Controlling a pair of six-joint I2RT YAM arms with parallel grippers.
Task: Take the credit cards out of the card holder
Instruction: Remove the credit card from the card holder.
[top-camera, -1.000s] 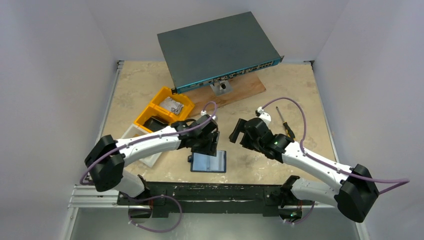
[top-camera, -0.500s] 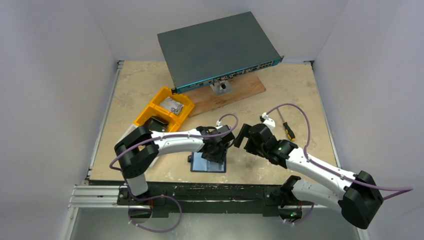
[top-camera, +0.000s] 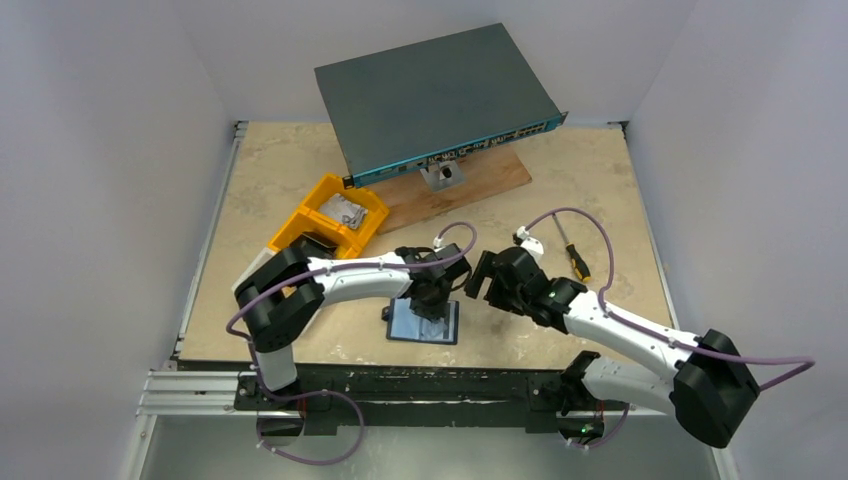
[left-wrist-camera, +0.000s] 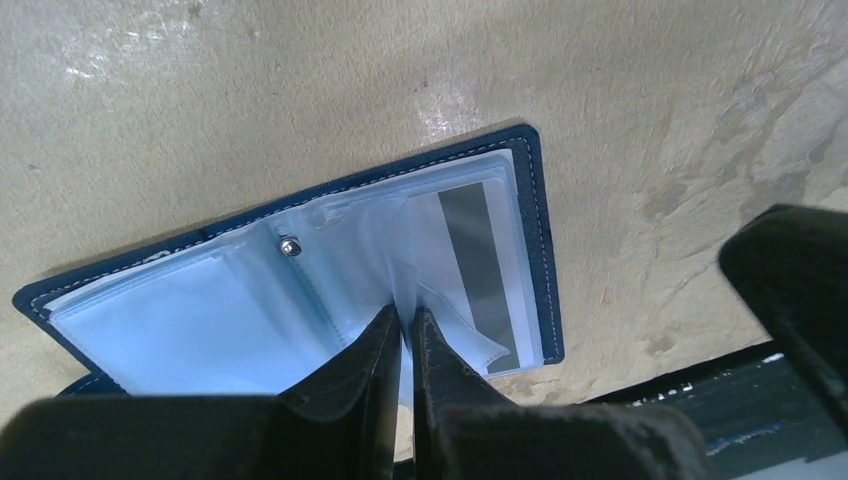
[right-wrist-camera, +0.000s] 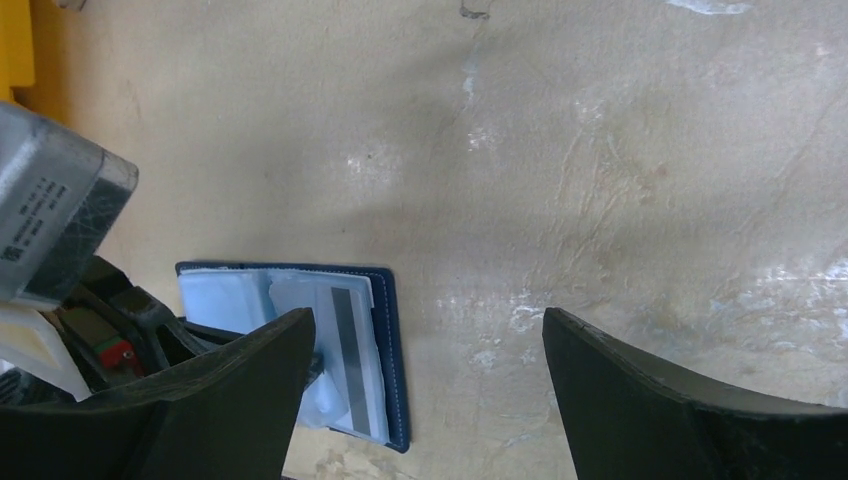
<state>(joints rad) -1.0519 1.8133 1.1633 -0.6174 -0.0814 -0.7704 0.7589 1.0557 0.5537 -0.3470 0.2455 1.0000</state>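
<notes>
The dark navy card holder (top-camera: 447, 323) lies open on the table near the front edge, its pale clear sleeves (left-wrist-camera: 200, 320) facing up. A pale credit card with a grey stripe (left-wrist-camera: 478, 270) sits in the right-hand sleeve and also shows in the right wrist view (right-wrist-camera: 350, 345). My left gripper (left-wrist-camera: 405, 318) stands over the holder's middle (top-camera: 430, 310), its jaws pinched on a thin clear sleeve leaf. My right gripper (right-wrist-camera: 430, 330) hovers open just right of the holder (top-camera: 478, 280), with bare table between its fingers.
Yellow bins (top-camera: 328, 222) stand behind the left arm. A grey network switch (top-camera: 435, 100) rests on a wooden board (top-camera: 470, 180) at the back. A screwdriver (top-camera: 574, 258) lies right of the right gripper. The black front rail (top-camera: 420, 385) runs close below the holder.
My left gripper has swung right, come down onto the open holder and closed on a sleeve leaf. The holder has shifted slightly right. My right gripper has edged toward the holder.
</notes>
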